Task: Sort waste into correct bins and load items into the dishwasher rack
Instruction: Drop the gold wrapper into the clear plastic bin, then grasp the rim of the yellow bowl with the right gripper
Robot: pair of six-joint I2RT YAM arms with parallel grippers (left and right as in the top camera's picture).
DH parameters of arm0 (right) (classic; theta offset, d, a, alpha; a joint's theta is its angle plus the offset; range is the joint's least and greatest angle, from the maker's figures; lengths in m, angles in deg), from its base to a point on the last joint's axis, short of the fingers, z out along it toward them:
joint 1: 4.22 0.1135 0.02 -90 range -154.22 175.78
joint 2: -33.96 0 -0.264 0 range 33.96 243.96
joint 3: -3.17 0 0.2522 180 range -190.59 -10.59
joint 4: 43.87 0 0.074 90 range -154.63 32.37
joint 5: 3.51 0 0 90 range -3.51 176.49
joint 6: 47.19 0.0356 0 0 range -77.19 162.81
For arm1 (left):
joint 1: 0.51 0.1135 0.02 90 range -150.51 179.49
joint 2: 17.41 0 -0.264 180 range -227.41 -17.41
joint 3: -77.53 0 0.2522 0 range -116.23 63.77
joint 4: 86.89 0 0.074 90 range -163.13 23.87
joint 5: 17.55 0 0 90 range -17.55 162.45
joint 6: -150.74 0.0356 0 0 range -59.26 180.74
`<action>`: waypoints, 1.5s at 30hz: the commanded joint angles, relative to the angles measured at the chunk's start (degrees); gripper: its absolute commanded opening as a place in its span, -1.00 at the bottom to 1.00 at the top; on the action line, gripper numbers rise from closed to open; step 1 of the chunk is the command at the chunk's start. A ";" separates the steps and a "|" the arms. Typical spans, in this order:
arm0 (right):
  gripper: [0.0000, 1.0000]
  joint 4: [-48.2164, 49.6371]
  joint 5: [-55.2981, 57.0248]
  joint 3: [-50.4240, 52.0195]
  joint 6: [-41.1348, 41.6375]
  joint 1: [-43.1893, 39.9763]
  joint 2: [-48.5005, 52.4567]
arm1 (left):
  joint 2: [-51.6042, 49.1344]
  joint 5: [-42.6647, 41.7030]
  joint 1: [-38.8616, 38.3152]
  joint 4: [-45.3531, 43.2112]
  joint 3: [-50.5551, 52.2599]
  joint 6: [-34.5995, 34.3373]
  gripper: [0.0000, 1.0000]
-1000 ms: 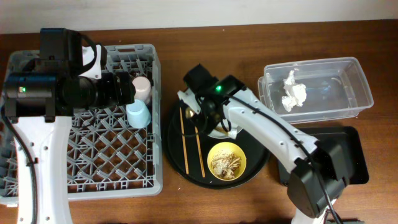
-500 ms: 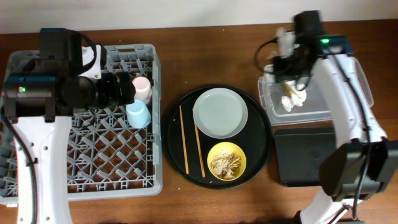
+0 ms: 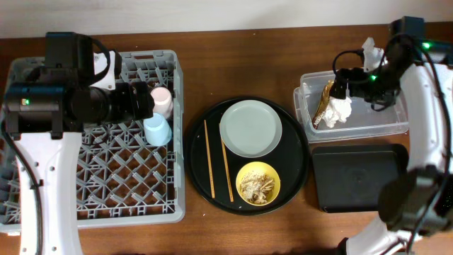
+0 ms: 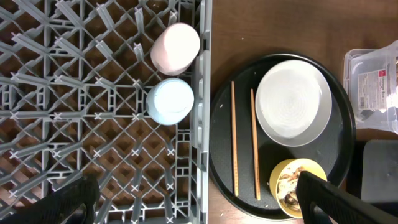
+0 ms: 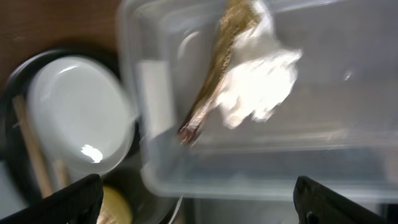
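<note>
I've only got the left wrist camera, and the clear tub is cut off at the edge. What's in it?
Observer: A crumpled white napkin lies in the clear tub.
Operator: Any sign of the gold wrapper?
Observer: Yes, the wrapper shows inside the tub's outline, against the napkin. I can't tell whether it has settled.
Operator: And the right gripper?
Observer: The right gripper is open over the tub, holding nothing.
</note>
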 commanded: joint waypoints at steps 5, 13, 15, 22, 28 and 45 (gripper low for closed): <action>0.87 -17.05 -11.39 -2.45 0.24 0.17 -10.32 | -0.15 -0.42 0.15 0.11 0.00 -0.11 0.99; -0.13 -16.61 -11.23 5.66 0.68 17.84 -11.10 | -0.15 -0.42 0.15 0.11 0.00 -0.11 0.99; -0.11 -12.57 -10.34 9.14 4.22 24.35 -11.10 | -0.15 -0.42 0.15 0.11 0.00 -0.11 0.99; -0.09 8.96 4.04 27.65 25.90 48.63 -11.10 | -0.15 -0.42 0.15 0.11 0.00 -0.11 0.99; -0.10 23.32 15.39 36.50 29.94 60.54 -10.99 | -0.15 -0.42 0.15 0.11 0.00 -0.11 0.99; -0.26 28.17 20.79 39.56 36.72 64.37 -5.62 | -0.15 -0.42 0.15 0.11 0.00 -0.11 0.99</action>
